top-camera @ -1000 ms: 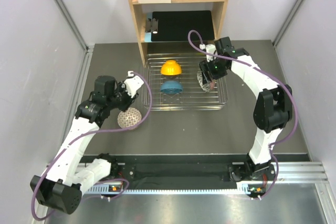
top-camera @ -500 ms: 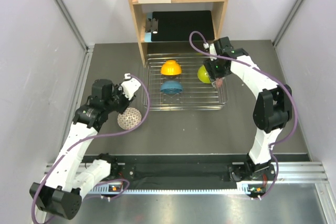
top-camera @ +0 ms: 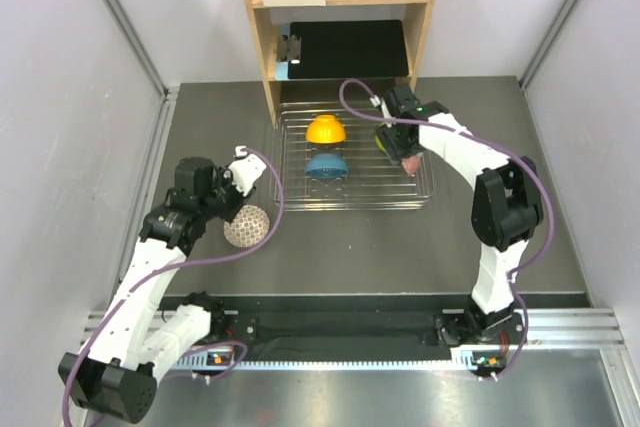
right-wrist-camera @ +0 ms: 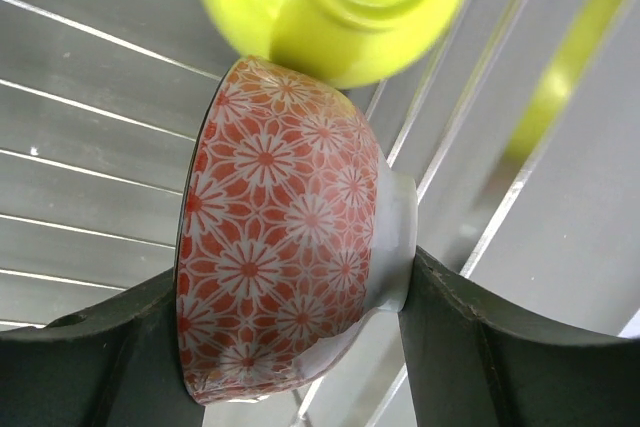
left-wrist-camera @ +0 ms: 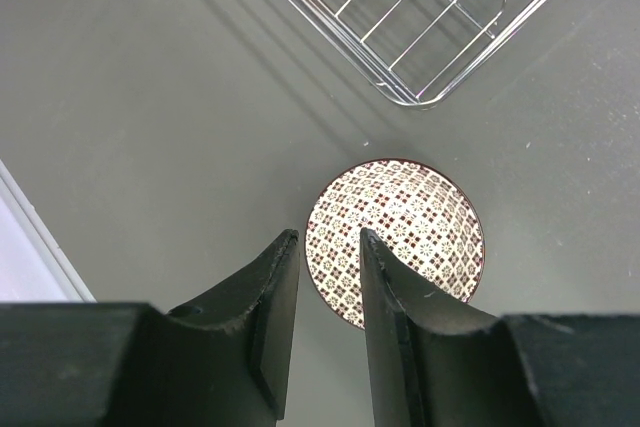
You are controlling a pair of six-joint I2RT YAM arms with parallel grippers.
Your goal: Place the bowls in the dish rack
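Inside the dish rack (top-camera: 355,192), at its right end, the right gripper (right-wrist-camera: 290,332) clamps the pinkish patterned bowl (right-wrist-camera: 285,267) on edge, just beside the lime-green bowl (right-wrist-camera: 340,7). The orange bowl (top-camera: 326,129) and blue bowl (top-camera: 326,165) stand left of centre, with bare wires between them and the right end. The left gripper (left-wrist-camera: 328,247), jaws narrow and empty, hovers over the net-patterned bowl (left-wrist-camera: 395,237) on the table (left-wrist-camera: 150,97), near the rack's corner.

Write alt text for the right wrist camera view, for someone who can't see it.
The right gripper clamps a round bowl with an orange-red flower pattern, tipped on its side, between its dark fingers. A glossy lime-green bowl, blurred, sits just above it in the picture, over the thin silver wire dish rack.
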